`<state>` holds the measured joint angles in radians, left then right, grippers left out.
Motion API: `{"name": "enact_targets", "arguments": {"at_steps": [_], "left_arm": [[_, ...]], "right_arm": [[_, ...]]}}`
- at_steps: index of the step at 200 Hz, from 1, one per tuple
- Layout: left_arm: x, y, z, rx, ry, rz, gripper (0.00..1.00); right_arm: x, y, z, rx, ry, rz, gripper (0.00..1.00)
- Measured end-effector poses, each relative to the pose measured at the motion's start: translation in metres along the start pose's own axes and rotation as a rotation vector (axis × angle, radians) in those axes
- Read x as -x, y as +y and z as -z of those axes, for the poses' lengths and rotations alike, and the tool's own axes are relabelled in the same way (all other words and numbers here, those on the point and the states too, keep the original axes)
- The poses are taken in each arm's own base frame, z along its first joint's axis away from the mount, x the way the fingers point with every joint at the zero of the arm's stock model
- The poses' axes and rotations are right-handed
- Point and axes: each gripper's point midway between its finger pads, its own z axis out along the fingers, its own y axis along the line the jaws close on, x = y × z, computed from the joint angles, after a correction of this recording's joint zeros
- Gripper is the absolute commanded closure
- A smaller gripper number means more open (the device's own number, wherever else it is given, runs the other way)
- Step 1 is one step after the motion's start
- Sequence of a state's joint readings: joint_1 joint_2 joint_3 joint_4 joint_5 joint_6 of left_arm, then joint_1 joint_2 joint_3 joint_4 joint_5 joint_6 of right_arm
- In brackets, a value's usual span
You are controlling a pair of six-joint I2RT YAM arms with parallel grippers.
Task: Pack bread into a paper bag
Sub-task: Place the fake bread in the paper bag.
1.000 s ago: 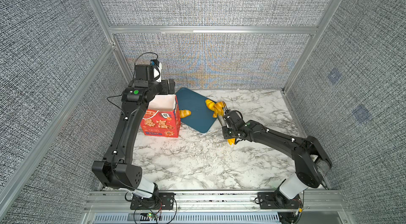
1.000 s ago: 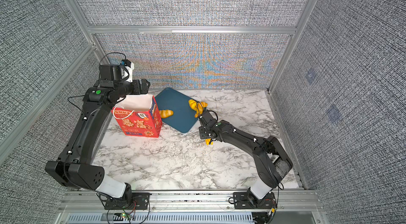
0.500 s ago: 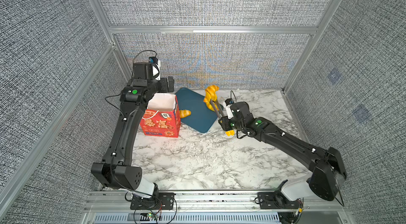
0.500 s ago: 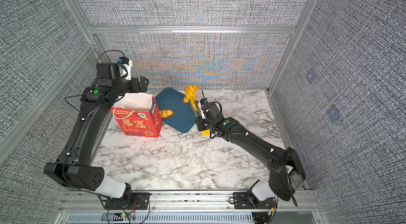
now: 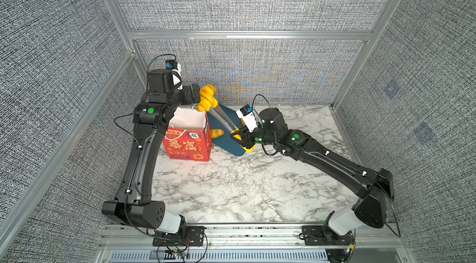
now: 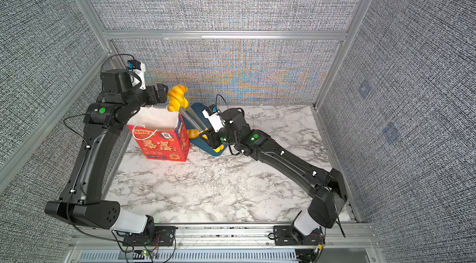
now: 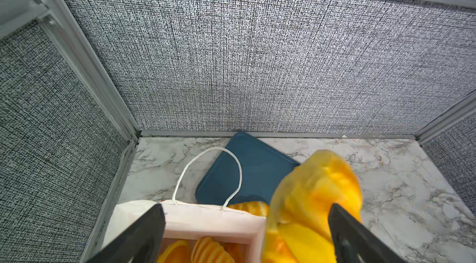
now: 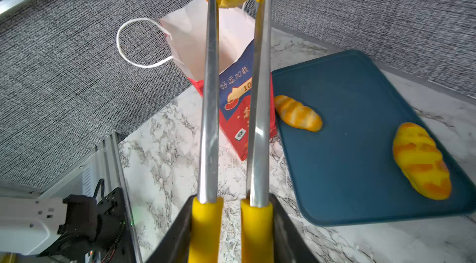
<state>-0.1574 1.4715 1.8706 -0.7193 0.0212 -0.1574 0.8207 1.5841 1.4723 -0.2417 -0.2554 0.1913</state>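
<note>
Marble table (image 5: 231, 192): it is carrying everything I am watching, with both arms reaching toward its far edge.
Left arm: I am seeing it arching high over the paper bag. Its left gripper (image 7: 246, 220) is hanging above the bag's rim with the jaws spread wide and nothing between them.
Right arm: it is stretching well above the table. Its right gripper (image 8: 231, 225) is pressing in on the yellow handles of the tongs (image 8: 210, 120) and squeezing their two metal blades close together.
Blue tray (image 8: 347, 145): it is lying flat beside the bag, touching or almost touching the bag's base.
Paper bag (image 5: 189, 145): it is standing upright and open, white inside, with its cord handles sticking out.
Held bread (image 5: 206, 99): the tong tips are pinching a twisted golden pastry. It is hanging in the air above the bag's tray-side rim, close to one left finger. I cannot tell whether they are touching.
Tray bread: in the right wrist view, a small striped roll (image 8: 297, 116) is lying next to the bag, and a larger striped loaf (image 8: 422, 161) is lying well apart from it.
Bagged bread: in the left wrist view I am making out ridged pastries (image 7: 208, 251) sitting down inside the bag.
</note>
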Motion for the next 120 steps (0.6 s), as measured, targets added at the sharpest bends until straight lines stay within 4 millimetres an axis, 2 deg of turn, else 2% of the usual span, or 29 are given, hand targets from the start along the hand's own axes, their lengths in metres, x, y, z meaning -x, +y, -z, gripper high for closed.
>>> {"name": "enact_targets", "arguments": {"at_steps": [23,47,88,120], "left_arm": [[0.006,0.002,0.008,0.011,-0.022,-0.001,0.0],[0.007,0.002,0.01,0.015,-0.025,-0.004,0.0],[0.007,0.003,0.014,0.019,-0.028,-0.016,0.0],[0.008,0.002,0.016,0.019,-0.031,-0.021,0.0]], "right_arm": [[-0.001,0.018,-0.017,0.057,0.02,0.024,0.88],[-0.005,0.027,-0.034,0.092,0.045,0.032,0.84],[-0.014,0.018,-0.05,0.072,0.079,0.013,0.81],[-0.008,0.016,-0.059,0.072,0.075,0.01,0.68]]}}
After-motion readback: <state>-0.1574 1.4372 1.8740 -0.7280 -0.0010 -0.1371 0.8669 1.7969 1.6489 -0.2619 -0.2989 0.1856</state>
